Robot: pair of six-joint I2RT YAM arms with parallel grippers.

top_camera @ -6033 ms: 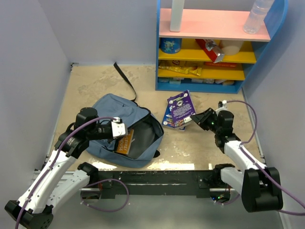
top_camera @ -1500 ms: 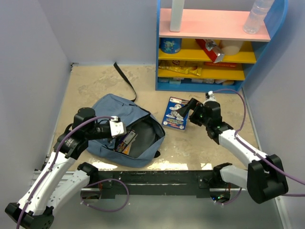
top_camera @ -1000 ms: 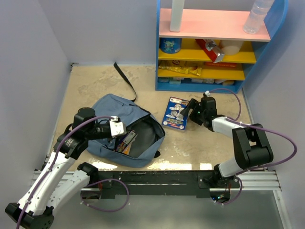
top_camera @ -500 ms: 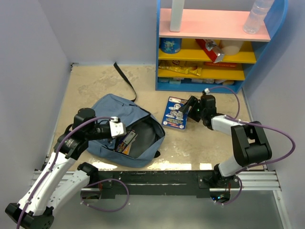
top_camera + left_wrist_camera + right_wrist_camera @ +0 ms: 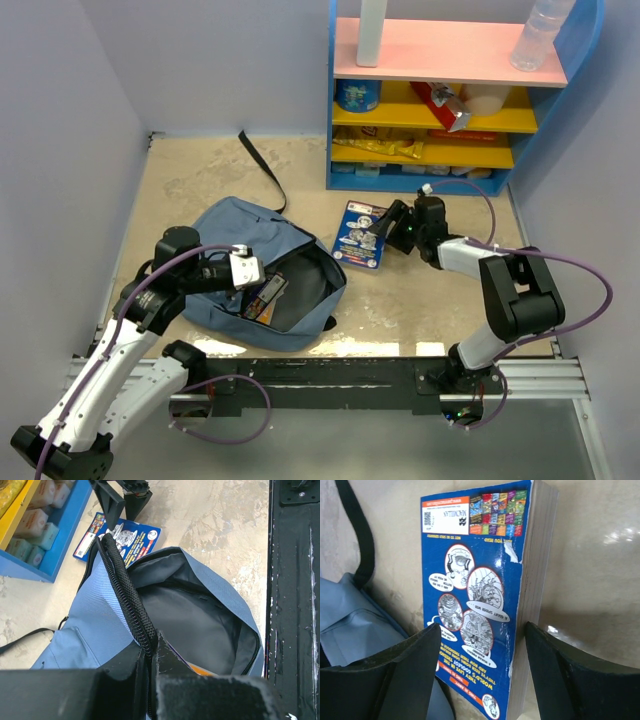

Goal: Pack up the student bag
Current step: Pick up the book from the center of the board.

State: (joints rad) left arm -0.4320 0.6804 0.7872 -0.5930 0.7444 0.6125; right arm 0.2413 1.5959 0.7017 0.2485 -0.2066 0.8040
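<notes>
Where the beige table (image 5: 200, 180) meets the far wall on the right, a shelf (image 5: 440, 48) stands with a blue frame, a pink top and yellow boards holding packets and tubs. On its top are a clear bottle (image 5: 540, 35) and a white cylinder (image 5: 371, 30). The bag (image 5: 235, 225) is the next largest thing. It lies on the table left of centre, near the left arm, with its slate-blue fabric slumped and its mouth gaping toward the right, so the dark lining shows. A black strap (image 5: 262, 165) trails from it toward the far wall. Two more books sit inside the mouth, and the left wrist view shows only an orange corner (image 5: 202, 670) of them. A blue book (image 5: 362, 235) lies flat on the table between bag and shelf, just beside the bag's mouth, with its barcoded cover facing up (image 5: 470, 580). The left tool (image 5: 252, 270) is closed tight on the bag's zip edge (image 5: 150, 650), holding that rim up. The right tool (image 5: 383, 228) sits low at the blue book's right edge with its jaws spread wide. One finger (image 5: 410, 670) is over the cover side and the other is beyond the page edge, and it grips nothing. I cannot tell whether either finger touches the book.
</notes>
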